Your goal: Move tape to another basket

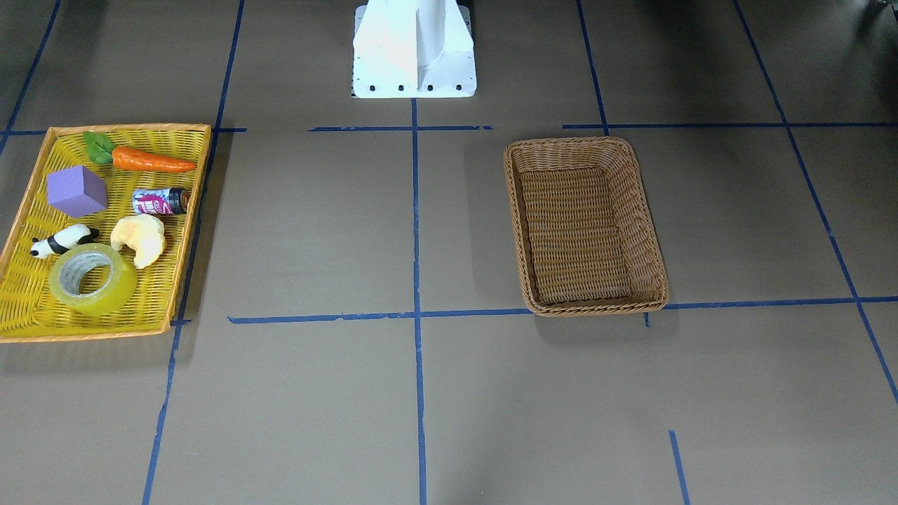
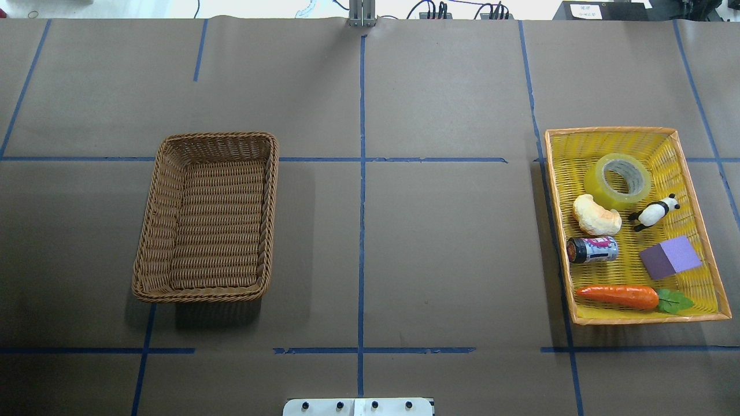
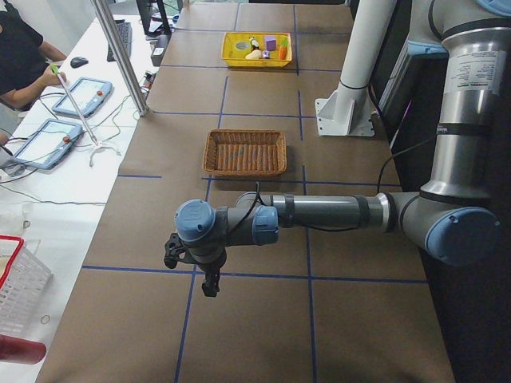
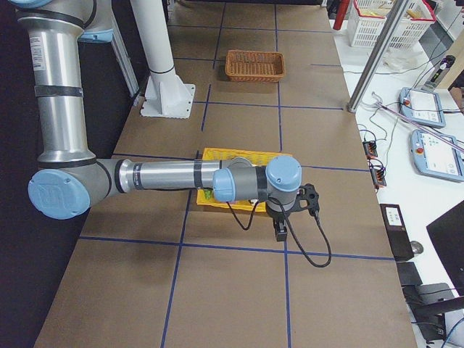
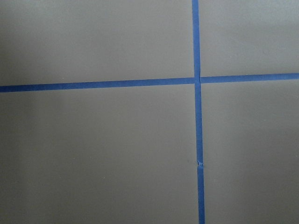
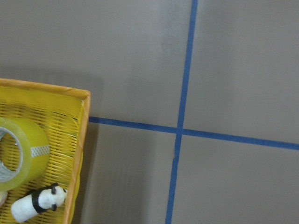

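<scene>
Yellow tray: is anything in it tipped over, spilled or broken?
Only the small bottle looks a bit odd: it lies on its side, next to the toy croissant. Nothing looks spilled or broken. The tape lies flat inside the yellow tray.

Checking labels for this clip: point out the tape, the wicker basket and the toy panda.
tape (image 2: 596,188), overhead exterior view, yellow-green outer wall of the roll.
basket (image 2: 196,296), overhead exterior view, braided rim on the robot's side.
toy panda (image 2: 652,215), overhead exterior view, white body.
</scene>
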You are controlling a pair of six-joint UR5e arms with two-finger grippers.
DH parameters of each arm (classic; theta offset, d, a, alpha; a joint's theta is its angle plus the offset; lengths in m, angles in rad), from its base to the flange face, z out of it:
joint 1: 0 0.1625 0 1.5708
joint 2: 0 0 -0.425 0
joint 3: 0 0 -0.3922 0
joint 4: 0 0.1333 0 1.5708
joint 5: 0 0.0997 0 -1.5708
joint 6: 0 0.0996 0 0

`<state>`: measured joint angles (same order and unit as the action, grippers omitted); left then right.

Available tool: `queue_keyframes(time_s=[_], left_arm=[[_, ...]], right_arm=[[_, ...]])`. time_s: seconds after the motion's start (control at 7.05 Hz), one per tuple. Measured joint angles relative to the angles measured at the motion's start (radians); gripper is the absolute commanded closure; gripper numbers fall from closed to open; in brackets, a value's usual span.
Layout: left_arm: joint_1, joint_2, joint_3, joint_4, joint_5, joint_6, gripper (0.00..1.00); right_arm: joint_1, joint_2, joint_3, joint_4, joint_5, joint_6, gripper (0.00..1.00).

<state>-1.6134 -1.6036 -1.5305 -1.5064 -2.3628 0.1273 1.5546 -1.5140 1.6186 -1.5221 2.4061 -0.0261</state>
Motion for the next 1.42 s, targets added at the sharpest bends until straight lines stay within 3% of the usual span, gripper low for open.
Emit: queue_keyframes(time_s=[0.43,0.71,1.13,1.42], left_arm=[[0.001,-0.001,-0.002,-0.001,-0.002,0.001,0.00],[0.001,-0.003,-0.004,-0.003,-0.003,0.000,0.00],[0.003,-0.007,-0.007,-0.004,-0.004,-0.003,0.00],[0.004,-0.008,-0.008,-0.004,-0.005,-0.003,0.00]], right_arm=[[-0.162,0.048,0.101,0.005,-0.003,0.236,0.00],[-0.241,0.051,0.122,0.090,-0.005,0.406,0.00],[-0.365,0.054,0.004,0.361,-0.070,0.586,0.00],[-0.439,0.056,-0.053,0.421,-0.113,0.636,0.00]])
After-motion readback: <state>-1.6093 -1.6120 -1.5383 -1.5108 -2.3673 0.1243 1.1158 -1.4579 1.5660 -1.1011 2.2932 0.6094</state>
